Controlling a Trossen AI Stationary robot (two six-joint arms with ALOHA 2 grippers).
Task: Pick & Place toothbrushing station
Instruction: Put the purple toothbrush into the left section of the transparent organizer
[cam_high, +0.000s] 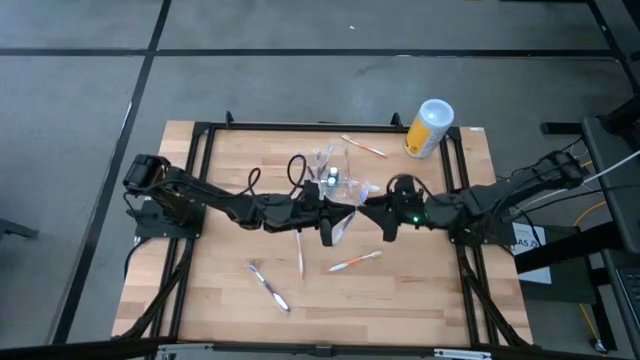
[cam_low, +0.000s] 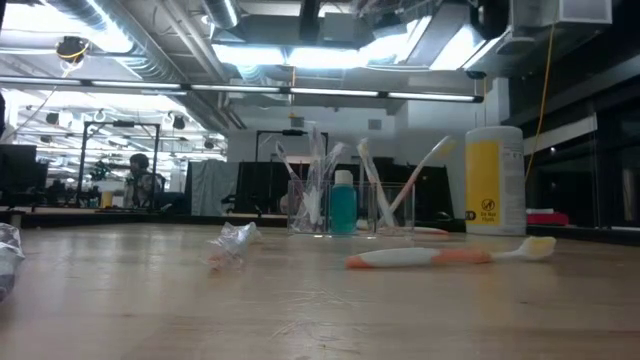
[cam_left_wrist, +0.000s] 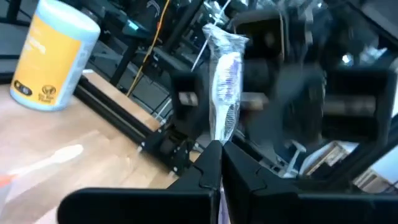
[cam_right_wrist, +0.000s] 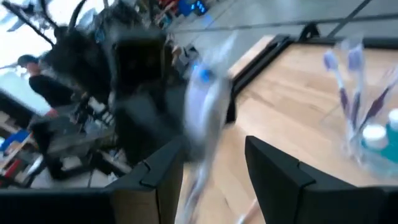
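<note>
a: what does the toothbrushing station (cam_high: 335, 170) look like here?

b: a small clear plastic holder, see-through walls, brushes standing in its cups and a teal bottle (cam_low: 343, 203) among them. it stands upright on the wooden surface (cam_high: 230, 290), toward the far edge and near the middle, just behind where the two arms meet. neither claw touches it

a: and the claws?

b: the left claw (cam_left_wrist: 219, 163) has its fingers pressed together on a crinkled clear packet with a toothbrush inside (cam_left_wrist: 225, 87), held up off the surface. the right claw (cam_right_wrist: 208, 167) faces it from the other side, fingers spread, the same wrapped packet blurred between them; whether they touch it cannot be told

a: how much room around it?

b: a yellow canister with a white lid (cam_high: 429, 127) stands near the far right corner, well apart from the station. an orange-and-white toothbrush (cam_high: 355, 262) lies on the near side of the claws, another loose brush (cam_high: 268, 285) lies toward the near left, and one more (cam_high: 364, 146) lies by the far edge between the station and the canister. a black frame (cam_high: 210, 128) runs along the far and side edges. the left side of the surface and the near right corner are bare wood
</note>
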